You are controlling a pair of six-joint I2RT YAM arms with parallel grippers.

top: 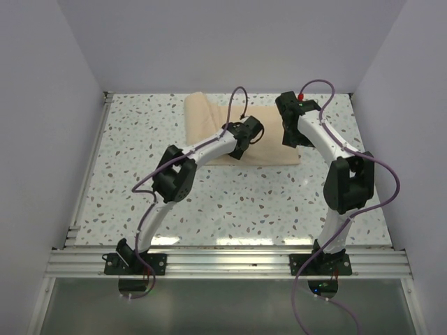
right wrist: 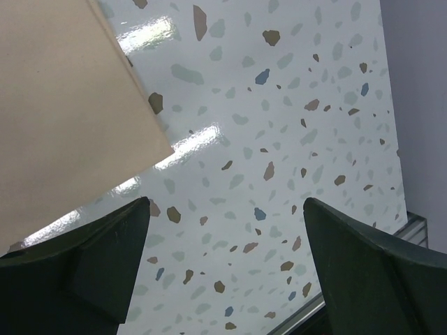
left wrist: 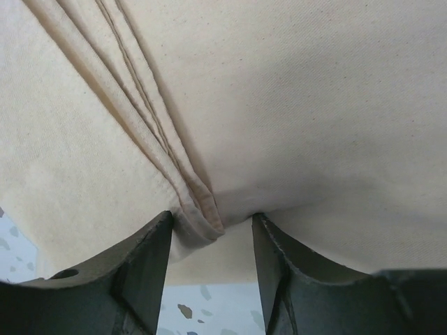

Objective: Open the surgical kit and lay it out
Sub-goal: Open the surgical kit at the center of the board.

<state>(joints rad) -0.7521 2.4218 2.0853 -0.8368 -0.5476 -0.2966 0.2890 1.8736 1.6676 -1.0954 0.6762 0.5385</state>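
The surgical kit is a folded beige cloth wrap (top: pixel 202 115) lying at the back middle of the speckled table. My left gripper (top: pixel 250 131) hovers over its middle. In the left wrist view the left gripper (left wrist: pixel 211 216) is open, its fingers (left wrist: pixel 150 265) straddling a layered folded hem (left wrist: pixel 199 213) at the cloth's near edge. My right gripper (top: pixel 288 132) is at the wrap's right edge. It is open wide (right wrist: pixel 225 202) over bare table, with the cloth's corner (right wrist: pixel 63 105) up and to the left. The steel tray, scissors and tweezers are hidden.
An aluminium rail (top: pixel 223 262) runs along the near edge by the arm bases, and another (top: pixel 87 167) along the left side. White walls close in the back and sides. Purple cables loop above both arms.
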